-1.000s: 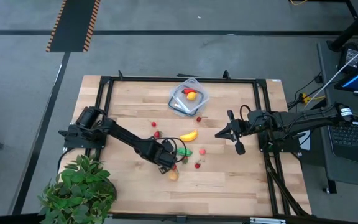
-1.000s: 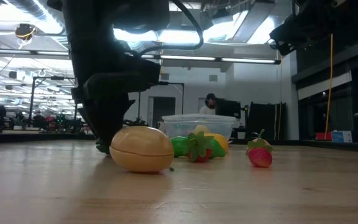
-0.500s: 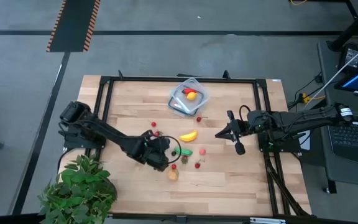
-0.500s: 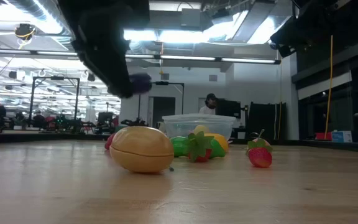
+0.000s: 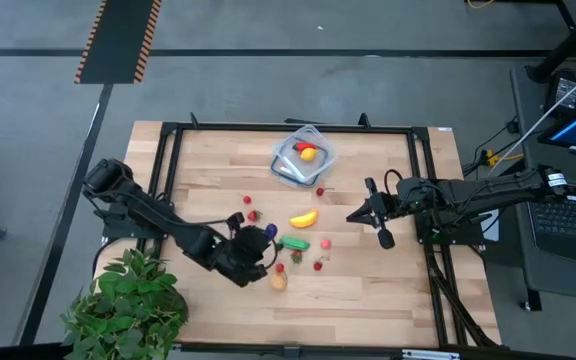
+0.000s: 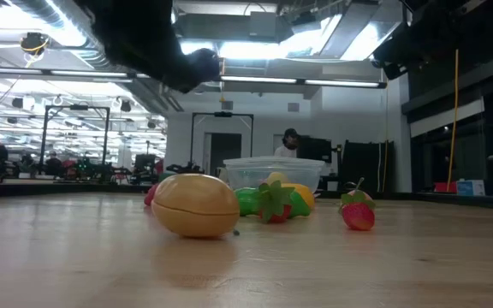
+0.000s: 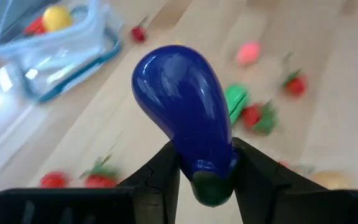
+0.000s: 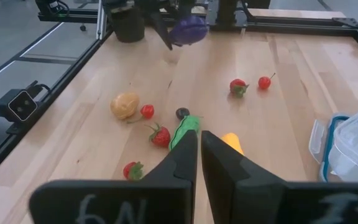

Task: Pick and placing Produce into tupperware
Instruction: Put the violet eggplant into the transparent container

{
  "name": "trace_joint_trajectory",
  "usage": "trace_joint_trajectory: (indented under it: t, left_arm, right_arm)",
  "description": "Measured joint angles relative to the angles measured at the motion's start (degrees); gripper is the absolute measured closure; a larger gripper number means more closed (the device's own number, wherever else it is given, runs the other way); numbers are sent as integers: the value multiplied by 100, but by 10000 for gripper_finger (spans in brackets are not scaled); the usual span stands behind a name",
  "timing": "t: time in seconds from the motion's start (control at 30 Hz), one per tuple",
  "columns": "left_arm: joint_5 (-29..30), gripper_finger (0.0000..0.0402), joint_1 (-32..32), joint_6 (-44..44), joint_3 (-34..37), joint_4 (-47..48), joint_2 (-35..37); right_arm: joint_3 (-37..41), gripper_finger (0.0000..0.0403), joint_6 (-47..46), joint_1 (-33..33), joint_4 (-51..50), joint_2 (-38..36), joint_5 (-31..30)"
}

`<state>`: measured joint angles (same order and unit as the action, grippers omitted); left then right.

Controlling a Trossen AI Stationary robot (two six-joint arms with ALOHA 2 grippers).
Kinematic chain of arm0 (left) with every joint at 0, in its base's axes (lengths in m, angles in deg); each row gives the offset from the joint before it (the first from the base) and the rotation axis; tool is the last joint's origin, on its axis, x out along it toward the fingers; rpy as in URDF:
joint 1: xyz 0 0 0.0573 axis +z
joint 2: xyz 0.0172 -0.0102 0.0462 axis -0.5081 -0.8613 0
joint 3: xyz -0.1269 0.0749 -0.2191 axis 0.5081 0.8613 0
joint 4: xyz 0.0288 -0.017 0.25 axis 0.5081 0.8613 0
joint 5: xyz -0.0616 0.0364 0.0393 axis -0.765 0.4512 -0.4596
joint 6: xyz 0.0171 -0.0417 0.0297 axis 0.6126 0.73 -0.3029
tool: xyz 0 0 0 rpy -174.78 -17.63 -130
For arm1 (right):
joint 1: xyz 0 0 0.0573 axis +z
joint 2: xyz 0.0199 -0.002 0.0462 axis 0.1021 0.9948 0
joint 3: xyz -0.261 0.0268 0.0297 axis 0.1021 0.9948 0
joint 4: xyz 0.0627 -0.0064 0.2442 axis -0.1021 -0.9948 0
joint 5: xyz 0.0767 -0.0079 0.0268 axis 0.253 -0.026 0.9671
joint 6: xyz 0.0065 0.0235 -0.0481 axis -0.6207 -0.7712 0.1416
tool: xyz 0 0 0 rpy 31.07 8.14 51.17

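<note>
Eggplant (image 7: pixel 188 118) now hangs clear above the worktop (image 5: pixel 368 290), pinched in the left gripper (image 5: pixel 265 238), which has lifted since a second ago. Tupperware (image 5: pixel 304 155) sits at the far edge. Right gripper (image 5: pixel 353 215) waits closed, unmoved.

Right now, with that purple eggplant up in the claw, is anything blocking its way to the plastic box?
Nothing visible does. The left gripper holds the eggplant above the table, so the banana and berries lying toward the tupperware sit below its path.
</note>
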<state>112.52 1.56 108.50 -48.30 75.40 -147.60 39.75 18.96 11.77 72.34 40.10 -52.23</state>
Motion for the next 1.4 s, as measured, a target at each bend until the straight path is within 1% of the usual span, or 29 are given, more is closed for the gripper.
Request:
trace_joint_trajectory:
  t: [0.2,0.43,0.63,0.77,0.83,0.9,1.13,1.27,1.4]
  left_arm:
    - [-53,292,57,-885,871,-2065,144]
    - [-543,292,296,-1586,1826,-4418,146]
    - [-1239,292,596,-2361,2325,-5970,139]
    - [-1917,292,873,-2638,2565,-6790,139]
    - [-2262,292,1014,-2754,2680,-7097,139]
    - [-2488,292,1139,-2777,2743,-7312,139]
    - [-3531,292,1455,-3229,2777,-7630,137]
    - [-3874,292,1600,-3332,2777,-7753,138]
    - [-3901,292,1665,-3330,2777,-7770,137]
  right_arm:
    - [0,377,2,4,1,0,80]
    - [0,377,2,4,0,0,82]
    - [0,377,2,4,-2,0,83]
    - [0,377,4,4,-2,0,83]
    - [0,377,8,4,-2,0,83]
    - [0,377,14,4,-2,0,83]
    - [0,377,24,4,-4,0,86]
    - [0,377,24,4,-4,0,86]
    - [0,377,26,4,-4,0,86]
